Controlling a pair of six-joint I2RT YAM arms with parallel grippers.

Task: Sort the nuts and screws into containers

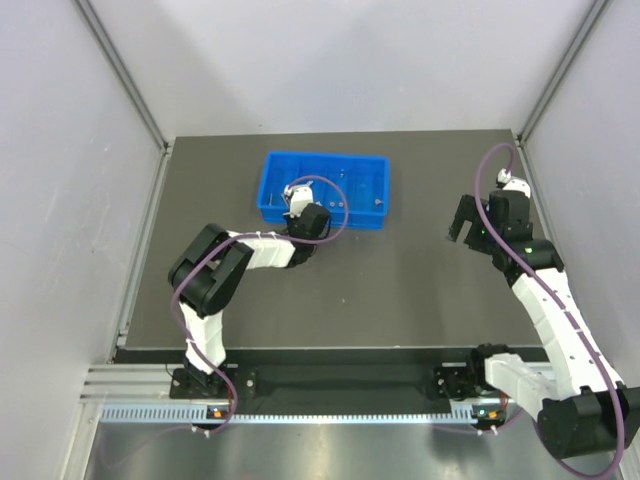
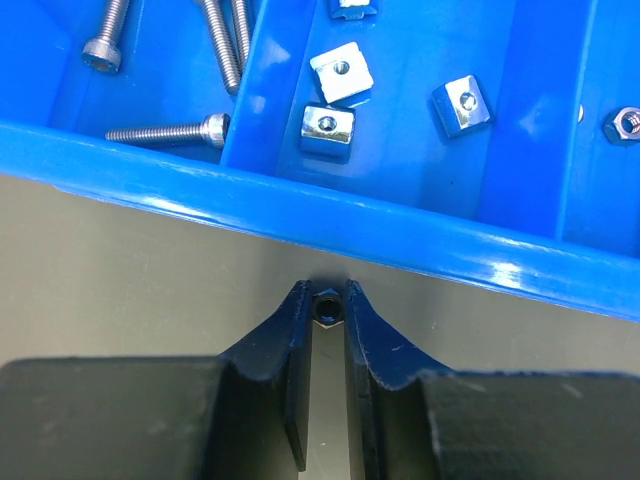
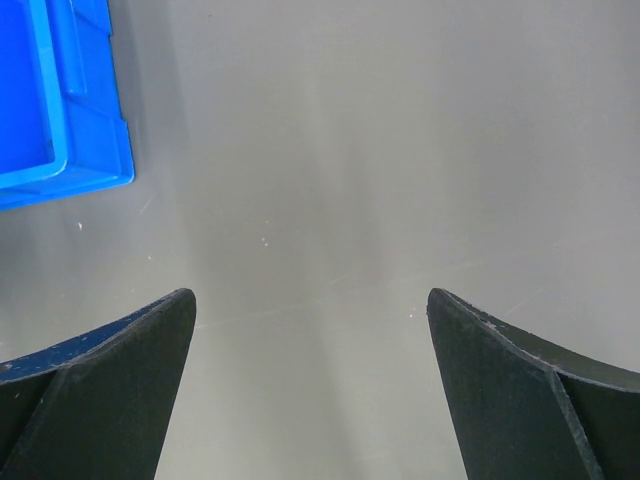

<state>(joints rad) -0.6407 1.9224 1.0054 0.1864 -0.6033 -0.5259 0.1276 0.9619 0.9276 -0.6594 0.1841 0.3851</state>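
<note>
Left end effector (image 2: pixel 325 292) pinches a half-hidden nut (image 2: pixel 326 308) outside the tray (image 2: pixel 400 228); right end effector (image 3: pixel 310 297) gapes, fingers (image 3: pixel 110 380) cropped.

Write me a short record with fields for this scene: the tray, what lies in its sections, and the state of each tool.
tray: blue tray, divided, on the dark table
left tool: left tool shut on a small hex nut, just outside the tray's near wall
section at left in left wrist view: screws
middle section: square nuts
next section rightward: a second hex nut
right tool: right tool open, empty, over the table, apart from the tray
</note>
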